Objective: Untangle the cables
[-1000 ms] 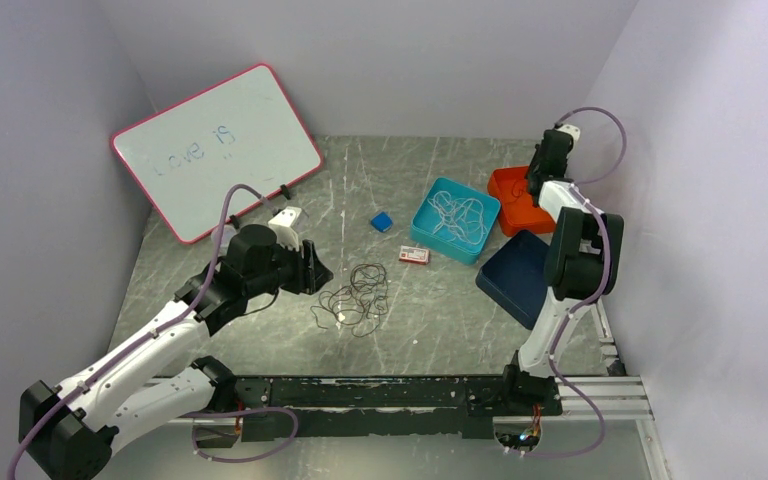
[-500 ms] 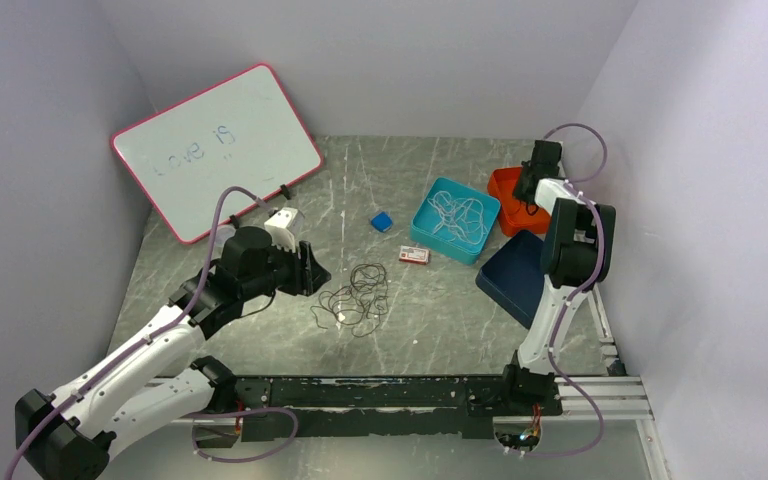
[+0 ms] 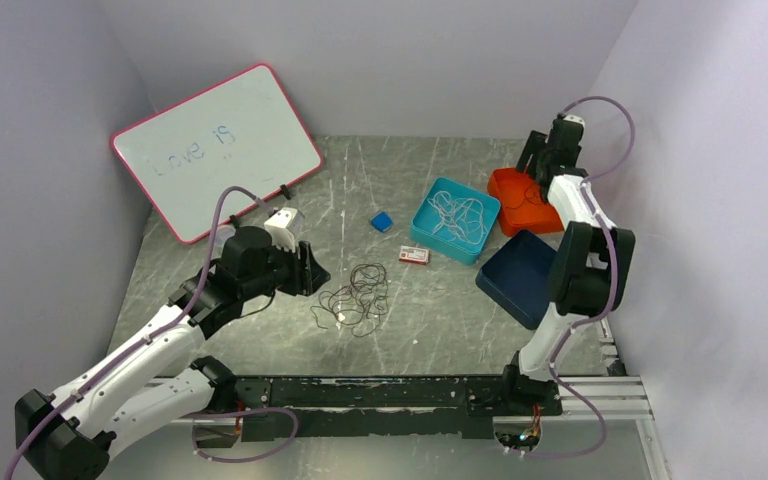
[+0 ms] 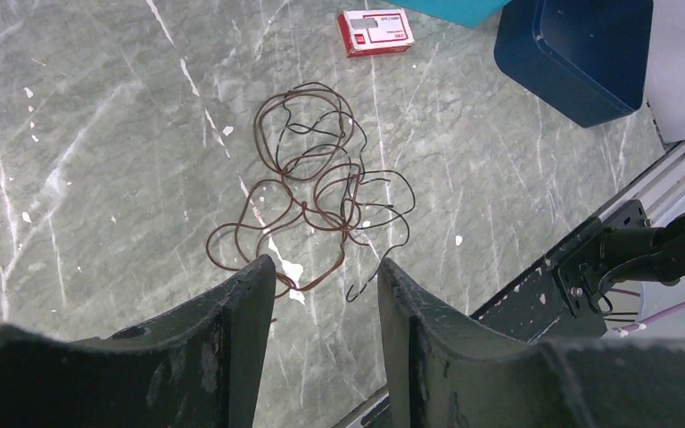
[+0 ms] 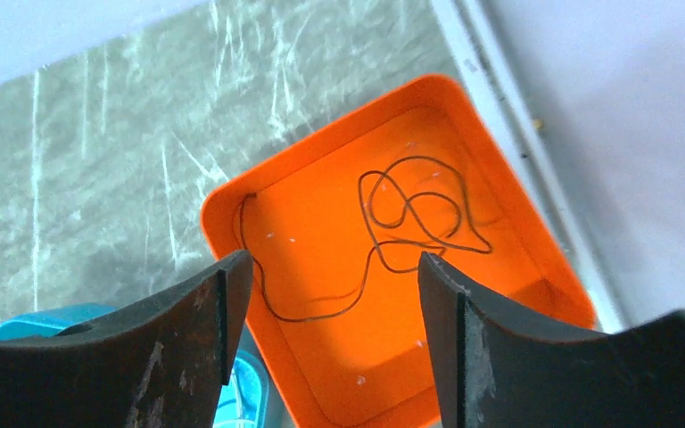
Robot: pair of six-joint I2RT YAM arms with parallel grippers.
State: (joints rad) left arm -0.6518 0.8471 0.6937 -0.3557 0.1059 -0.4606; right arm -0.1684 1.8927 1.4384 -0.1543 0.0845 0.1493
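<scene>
Across the top view, your grey marble table (image 3: 440, 330) fills the floor of the cell, with twelve o'clock at the far wall. At ten o'clock a pink-framed whiteboard (image 3: 215, 150) leans against the left wall.

Your left arm reaches in from seven o'clock. Its left gripper (image 4: 325, 267) hangs just to the nine o'clock side of the tangle, fingers parted and nothing between them.

Your right arm stretches up to two o'clock. The right gripper (image 5: 334, 267) hovers over the orange tray, fingers spread wide and released, gripping nothing.

At three o'clock a navy tray (image 3: 515, 275) sits tilted, one corner near the right arm. Just at its eleven o'clock stands a teal tray (image 3: 418, 228) holding loose white cables (image 3: 457, 215). The orange tray (image 5: 321, 232) lies at the teal one's two o'clock, with one dark cable (image 5: 410, 209) looped on its floor.

You will find the dark brown-black cables (image 4: 312, 196) in a knotted heap of loops flat on the table, just toward six o'clock from centre. They are apart from every tray.

A small red box (image 3: 414, 255) lies between that heap and the teal tray. A small blue block (image 3: 381, 221) lies at the red box's eleven o'clock.
</scene>
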